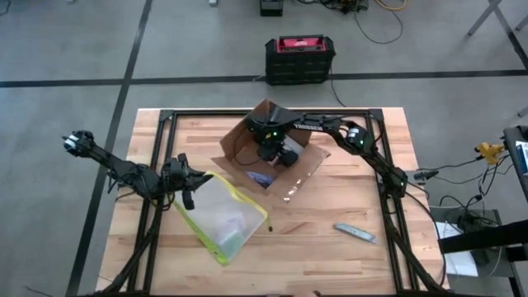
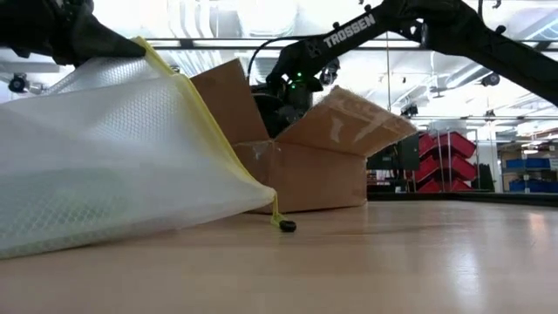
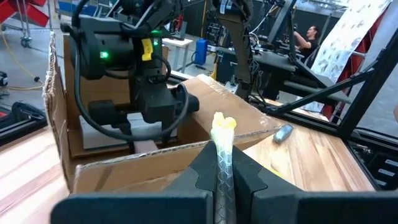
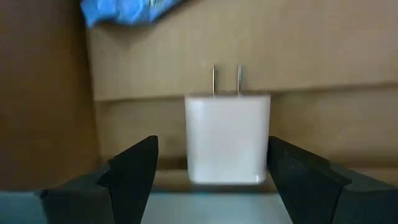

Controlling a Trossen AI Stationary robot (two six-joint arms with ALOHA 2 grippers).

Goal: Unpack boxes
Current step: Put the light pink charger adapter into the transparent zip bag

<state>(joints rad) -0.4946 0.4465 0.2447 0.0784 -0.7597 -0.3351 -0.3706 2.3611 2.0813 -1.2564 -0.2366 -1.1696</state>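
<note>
The brown cardboard box (image 1: 304,167) stands open at the table's middle, flaps up. My right gripper (image 4: 211,155) reaches down into it, open. Its fingers stand on either side of a white plug adapter (image 4: 227,137) that lies on the box floor, prongs pointing away. A blue packet (image 4: 124,9) lies beyond the adapter. My left gripper (image 1: 188,183), left of the box, is shut on the clear pouch (image 1: 223,216) with the yellow-green edge. The pouch's lower part (image 2: 105,209) and its zipper pull (image 2: 286,226) rest on the table. My left gripper pinches the pouch's yellow-green zipper edge (image 3: 224,134) near its upper corner between the two fingers (image 3: 202,171). The fingers come level from the table's left side. That corner (image 2: 139,44) is raised, and the pouch slopes down from it to the table.
A grey utility knife (image 1: 355,233) lies on the table near the right front. The black-and-red case (image 1: 299,58) stands on the floor beyond the far edge. A black frame (image 1: 382,157) runs around the work area. A person (image 3: 308,37) shows far behind the table.
</note>
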